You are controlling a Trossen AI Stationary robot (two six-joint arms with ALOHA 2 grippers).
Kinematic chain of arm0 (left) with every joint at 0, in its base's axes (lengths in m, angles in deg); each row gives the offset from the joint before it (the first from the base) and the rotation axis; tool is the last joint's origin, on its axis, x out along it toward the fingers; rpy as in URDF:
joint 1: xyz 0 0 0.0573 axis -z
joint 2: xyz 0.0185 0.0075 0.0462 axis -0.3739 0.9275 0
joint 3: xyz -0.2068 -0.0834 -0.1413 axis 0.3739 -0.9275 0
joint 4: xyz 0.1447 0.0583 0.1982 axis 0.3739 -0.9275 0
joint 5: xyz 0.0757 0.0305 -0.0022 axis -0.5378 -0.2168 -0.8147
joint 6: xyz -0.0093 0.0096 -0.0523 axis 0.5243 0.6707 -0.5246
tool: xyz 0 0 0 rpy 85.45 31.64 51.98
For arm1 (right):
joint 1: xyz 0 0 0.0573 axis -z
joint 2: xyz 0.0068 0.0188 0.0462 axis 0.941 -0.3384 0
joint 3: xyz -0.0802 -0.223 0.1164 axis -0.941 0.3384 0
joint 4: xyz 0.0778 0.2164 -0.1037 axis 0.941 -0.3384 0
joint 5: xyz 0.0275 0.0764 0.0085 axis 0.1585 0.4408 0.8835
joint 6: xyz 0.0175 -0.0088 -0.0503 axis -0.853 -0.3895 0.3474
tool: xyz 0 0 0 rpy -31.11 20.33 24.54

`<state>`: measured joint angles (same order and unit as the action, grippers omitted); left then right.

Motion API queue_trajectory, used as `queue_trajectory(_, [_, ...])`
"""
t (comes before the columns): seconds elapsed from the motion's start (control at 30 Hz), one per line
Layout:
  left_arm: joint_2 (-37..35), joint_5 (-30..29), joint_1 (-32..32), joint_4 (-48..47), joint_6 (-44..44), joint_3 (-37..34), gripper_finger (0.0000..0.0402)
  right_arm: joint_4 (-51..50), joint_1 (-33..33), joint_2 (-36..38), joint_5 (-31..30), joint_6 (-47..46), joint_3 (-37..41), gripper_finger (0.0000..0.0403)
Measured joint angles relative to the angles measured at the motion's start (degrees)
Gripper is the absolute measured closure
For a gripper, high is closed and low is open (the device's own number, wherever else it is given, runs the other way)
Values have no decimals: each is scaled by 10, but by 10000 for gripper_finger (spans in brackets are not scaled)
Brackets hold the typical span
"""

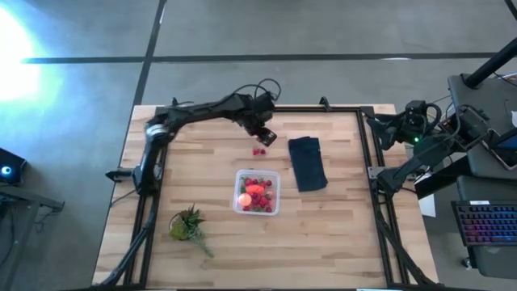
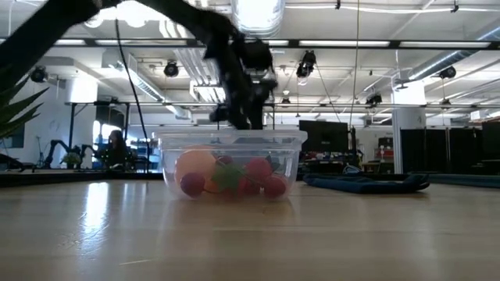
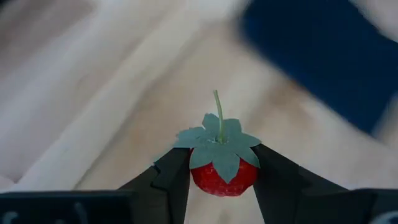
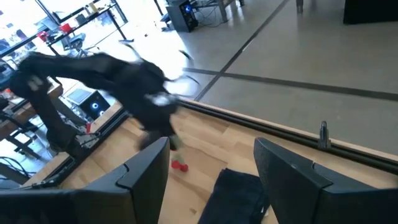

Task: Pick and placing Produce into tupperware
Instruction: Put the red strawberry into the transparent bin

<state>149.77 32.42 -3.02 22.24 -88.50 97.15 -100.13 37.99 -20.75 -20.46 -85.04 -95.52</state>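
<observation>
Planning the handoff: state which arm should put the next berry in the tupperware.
Left. Its gripper is shut on a strawberry above the table, near the tupperware. The right gripper waits open at the table's far right edge, holding nothing.

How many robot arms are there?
2. The left arm reaches over the far side of the table, its left gripper shut on a strawberry. The right arm waits past the table's right edge, right gripper open.
</observation>
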Motion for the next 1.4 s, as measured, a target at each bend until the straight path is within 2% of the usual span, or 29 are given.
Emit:
queue_trajectory(0.17, [-110, 35, 63, -43, 140, -10, 274, 0, 0, 0, 13, 0, 0, 177])
queue_trajectory(0.3, [-154, 54, 119, -83, 173, -36, 272, 0, 0, 0, 17, 1, 0, 177])
queue_trajectory(0.4, [-148, 61, 153, -90, 130, -75, 272, 0, 0, 0, 27, 7, 0, 177])
queue_trajectory(0.5, [-134, 16, 183, -61, 60, -109, 265, 0, 0, 0, 46, 14, 2, 177])
queue_trajectory(0.6, [-120, -41, 205, -58, 1, -125, 238, 0, 0, 0, 65, 15, 3, 177])
queue_trajectory(0.73, [-117, -79, 218, -59, -7, -133, 188, 0, 0, -1, 73, 19, 3, 177])
queue_trajectory(0.9, [-126, -80, 204, -63, -13, -95, 146, 0, 0, -1, 73, 24, 3, 177])
queue_trajectory(1.03, [-127, -151, 152, -56, -51, -62, 145, 0, 0, 0, 73, 29, 3, 177])
queue_trajectory(1.1, [-115, -160, 117, -58, -74, -60, 148, 0, 0, 0, 71, 31, 3, 177])
queue_trajectory(1.27, [-46, -64, 41, -72, -139, -65, 151, 0, 0, 0, 59, 31, 3, 177])
queue_trajectory(1.33, [-14, -32, 30, -69, -131, -64, 151, 0, 0, 0, 55, 31, 3, 177])
queue_trajectory(1.4, [17, -29, 28, -69, -113, -58, 151, 0, 0, 0, 54, 31, 3, 177])
